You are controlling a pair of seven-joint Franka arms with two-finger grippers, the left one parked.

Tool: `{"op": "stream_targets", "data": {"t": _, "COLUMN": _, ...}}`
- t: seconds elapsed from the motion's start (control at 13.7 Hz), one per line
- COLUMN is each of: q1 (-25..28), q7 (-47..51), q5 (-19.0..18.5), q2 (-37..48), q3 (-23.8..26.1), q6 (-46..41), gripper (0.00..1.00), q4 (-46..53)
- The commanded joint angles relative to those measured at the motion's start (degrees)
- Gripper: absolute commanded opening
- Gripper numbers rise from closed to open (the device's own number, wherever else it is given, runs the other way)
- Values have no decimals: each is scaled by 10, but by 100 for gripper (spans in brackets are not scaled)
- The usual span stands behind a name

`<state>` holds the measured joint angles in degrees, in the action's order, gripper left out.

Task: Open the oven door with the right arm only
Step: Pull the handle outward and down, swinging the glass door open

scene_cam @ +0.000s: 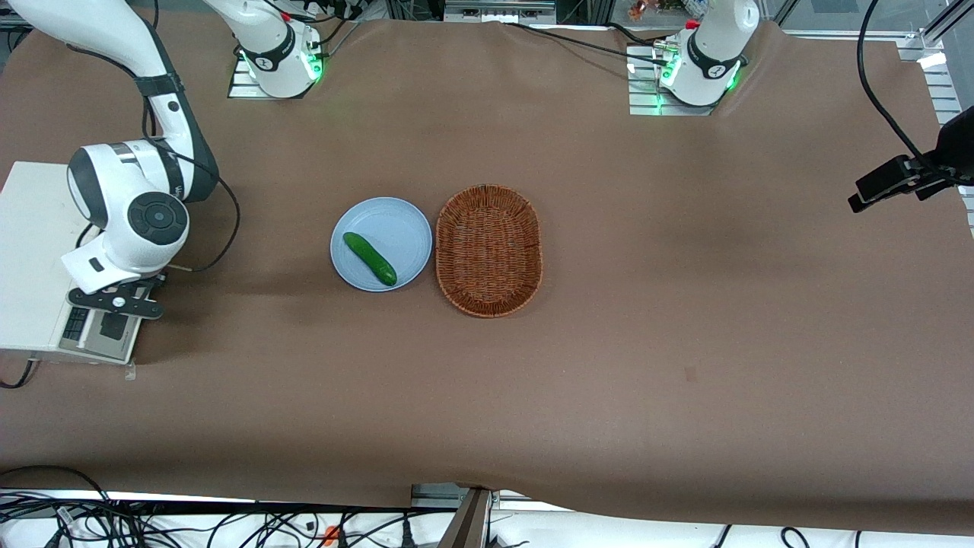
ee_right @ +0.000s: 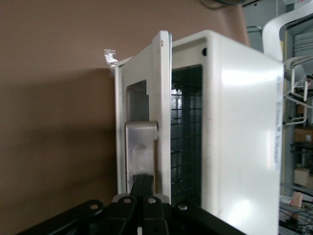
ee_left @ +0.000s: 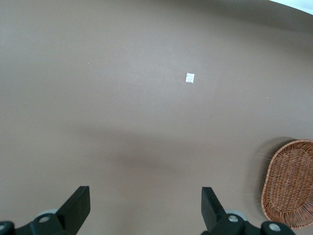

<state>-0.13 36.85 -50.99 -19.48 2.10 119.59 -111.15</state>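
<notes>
Claw (ee_right: 143,182) clamped on handle (ee_right: 141,155), oven door (ee_right: 143,112) ajar; plate (scene_cam: 380,243), basket (scene_cam: 488,250) side by side.

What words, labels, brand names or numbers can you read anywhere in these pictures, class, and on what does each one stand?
None can be read.
Small dark marks on both arm bases: too small.
Oven door, part open, with the gripper at its handle: no lettering.
Blue plate, basket: unmarked.
</notes>
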Motion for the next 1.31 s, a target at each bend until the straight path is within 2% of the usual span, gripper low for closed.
{"op": "stream_targets", "data": {"t": 0.0, "q1": 5, "q7": 52, "q5": 31, "q2": -4, "q3": 2, "q6": 3, "gripper": 0, "q4": -28}}
{"op": "stream_targets", "data": {"t": 0.29, "q1": 9, "q7": 67, "q5": 65, "q2": -28, "q3": 1, "q6": 48, "gripper": 0, "q4": -23}}
{"op": "stream_targets", "data": {"t": 0.95, "q1": -17, "q7": 66, "q5": 68, "q2": -98, "q3": -2, "q6": 170, "gripper": 0, "q4": -17}}
{"op": "stream_targets", "data": {"t": 1.02, "q1": -17, "q7": 64, "q5": 80, "q2": -98, "q3": 0, "q6": 171, "gripper": 0, "q4": -18}}
{"op": "stream_targets", "data": {"t": 1.24, "q1": -14, "q7": 59, "q5": 167, "q2": -96, "q3": 30, "q6": 171, "gripper": 0, "q4": -20}}
